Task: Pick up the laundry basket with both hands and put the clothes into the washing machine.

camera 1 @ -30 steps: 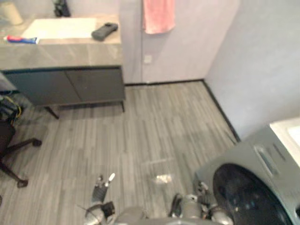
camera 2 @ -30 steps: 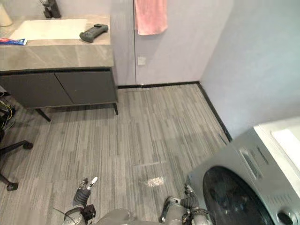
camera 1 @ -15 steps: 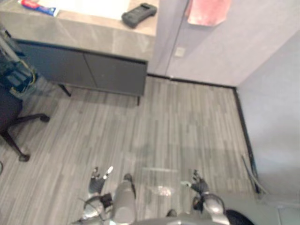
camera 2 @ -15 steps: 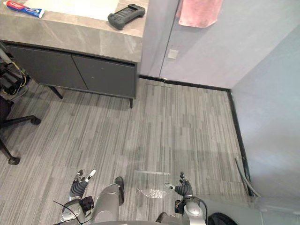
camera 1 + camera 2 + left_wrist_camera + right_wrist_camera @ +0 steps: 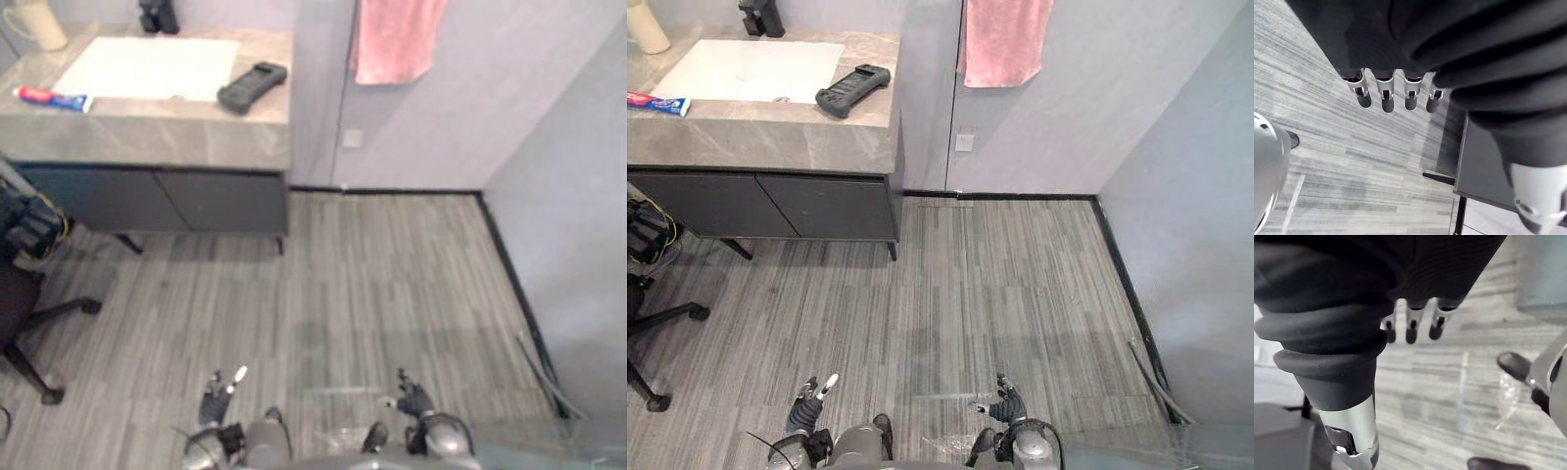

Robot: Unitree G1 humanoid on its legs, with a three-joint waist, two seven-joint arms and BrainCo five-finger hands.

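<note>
Where the basket lies cannot be told. The left hand (image 5: 805, 409) and right hand (image 5: 1005, 401) hang low over the floor (image 5: 999, 294), well apart. Their fingers (image 5: 1383, 98) are straight and loose, holding nothing. Far ahead of the left hand stands a cabinet (image 5: 764, 201). A pink towel (image 5: 1004, 39) hangs far ahead of the right hand.

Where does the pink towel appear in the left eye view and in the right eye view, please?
Left eye view: the pink towel hangs on the wall at the top edge, right of centre.
Right eye view: the towel hangs at the top edge, slightly right of centre.
Shared landmark: the small wall plate just below the towel's left corner, right of the vanity counter.
</note>
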